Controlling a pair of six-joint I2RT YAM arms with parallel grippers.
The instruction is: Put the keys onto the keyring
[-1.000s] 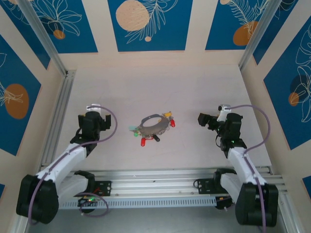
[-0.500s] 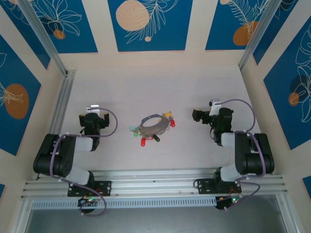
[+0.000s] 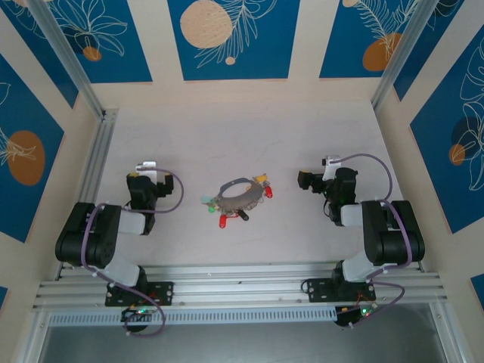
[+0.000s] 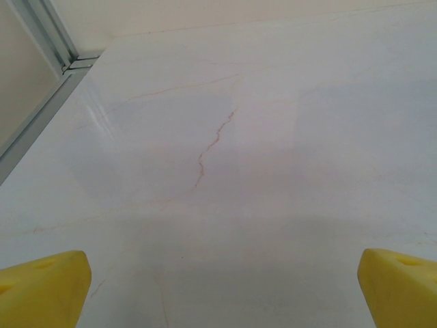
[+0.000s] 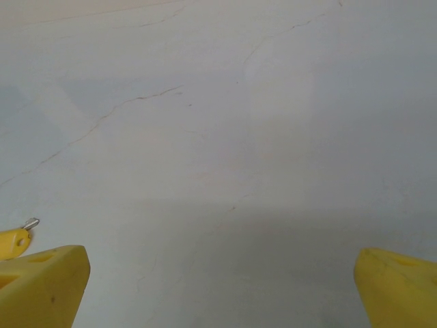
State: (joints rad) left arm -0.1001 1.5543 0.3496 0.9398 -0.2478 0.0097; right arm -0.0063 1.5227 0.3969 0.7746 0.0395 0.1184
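"Top external gave you what, biggest thing first?"

"A pale table [image 3: 302,136], smooth, with hairline cracks running across it. Both arms were folded low, one on either side of the pile and well apart from it. The left gripper [image 4: 220,290] had its yellow fingers spread wide over bare tabletop with nothing between them. The right gripper [image 5: 220,287] stood just as wide and just as empty."

"And the keyring?"

"The keyring [image 3: 240,200] lay flat mid-table between the arms, a broad, dull grey band with an oval opening. The keys [image 3: 223,221] fanned around its rim, touching or overlapping it, with small plastic heads in red, green and yellow. My right wrist camera caught one yellow head [image 5: 12,242] at its left edge, with a small metal eye beside it."

"So how far along were we?"

"I couldn't tell whether any key was threaded. They were too small from above. My judgement was that nothing was in hand, so if any threading remained, it would start with picking up the ring."
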